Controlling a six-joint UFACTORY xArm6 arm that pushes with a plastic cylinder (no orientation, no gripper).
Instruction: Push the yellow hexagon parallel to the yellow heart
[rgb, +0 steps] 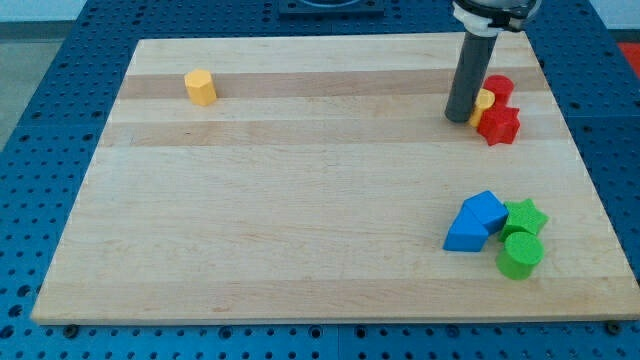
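Note:
The yellow hexagon (200, 87) stands alone near the view's top left of the wooden board (300, 200). The yellow heart (484, 100) is at the top right, mostly hidden, wedged between a red block (498, 88) above it and a red star (498, 124) below it. My tip (459, 118) rests on the board just left of the yellow heart, close to it or touching it, far to the right of the yellow hexagon.
At the view's lower right, a blue cube (487, 211) and a blue triangular block (465, 233) sit against a green star (525, 215) and a green cylinder (519, 254). The board's right edge is close to both clusters.

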